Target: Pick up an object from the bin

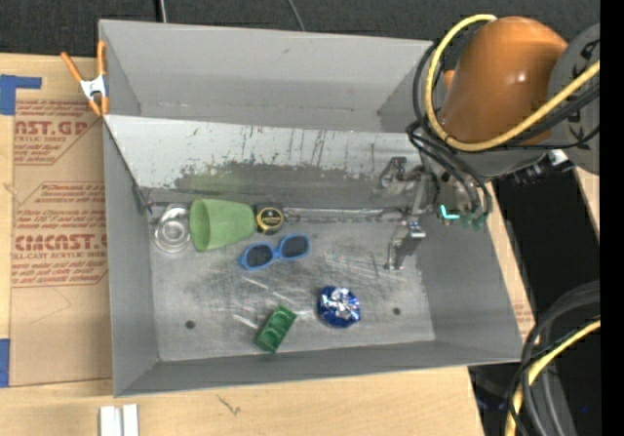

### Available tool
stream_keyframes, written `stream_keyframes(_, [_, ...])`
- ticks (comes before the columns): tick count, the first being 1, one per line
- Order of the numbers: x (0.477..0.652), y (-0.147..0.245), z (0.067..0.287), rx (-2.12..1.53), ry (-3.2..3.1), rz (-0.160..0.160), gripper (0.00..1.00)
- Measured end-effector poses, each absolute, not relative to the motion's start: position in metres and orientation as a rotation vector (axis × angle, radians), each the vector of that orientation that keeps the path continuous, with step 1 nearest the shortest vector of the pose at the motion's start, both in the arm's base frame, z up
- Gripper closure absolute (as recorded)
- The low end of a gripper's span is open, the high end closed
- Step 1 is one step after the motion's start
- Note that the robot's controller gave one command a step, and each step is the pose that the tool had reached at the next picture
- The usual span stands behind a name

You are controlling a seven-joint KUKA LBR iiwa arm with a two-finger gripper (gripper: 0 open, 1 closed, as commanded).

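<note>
Orange wrist cover (502, 73) at upper right; beneath it the gripper (400, 215), fingers apart over the bare bin (375, 278) floor, may close empty, missing the blue ball (338, 307) lower left.

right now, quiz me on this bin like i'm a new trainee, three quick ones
1. True or false: the green cup stands upright.
2. Which thing lies nearest the gripper? A) clear glass B) blue-and-white ball C) green block
3. What colour are the sunglasses in the middle of the bin?

Key: 1 false, it lies on its side; 2 B; 3 blue.
</note>
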State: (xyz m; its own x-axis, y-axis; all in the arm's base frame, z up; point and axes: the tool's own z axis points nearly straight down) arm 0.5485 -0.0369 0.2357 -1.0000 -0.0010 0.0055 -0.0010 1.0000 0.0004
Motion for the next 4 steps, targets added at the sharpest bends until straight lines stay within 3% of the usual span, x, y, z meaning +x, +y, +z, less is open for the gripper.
stream_keyframes(1, [0.549, -0.063, 0.085, 0.319, -3.12, -0.002, 0.0])
stream_keyframes(2, [0.532, 0.024, 0.082, 0.248, -3.13, -0.008, 0.0])
stream_keyframes(3, [0.534, 0.018, 0.082, 0.238, -3.135, -0.001, 1.0])
stream_keyframes(4, [0.568, 0.052, 0.226, 0.271, -3.142, -0.001, 1.0])
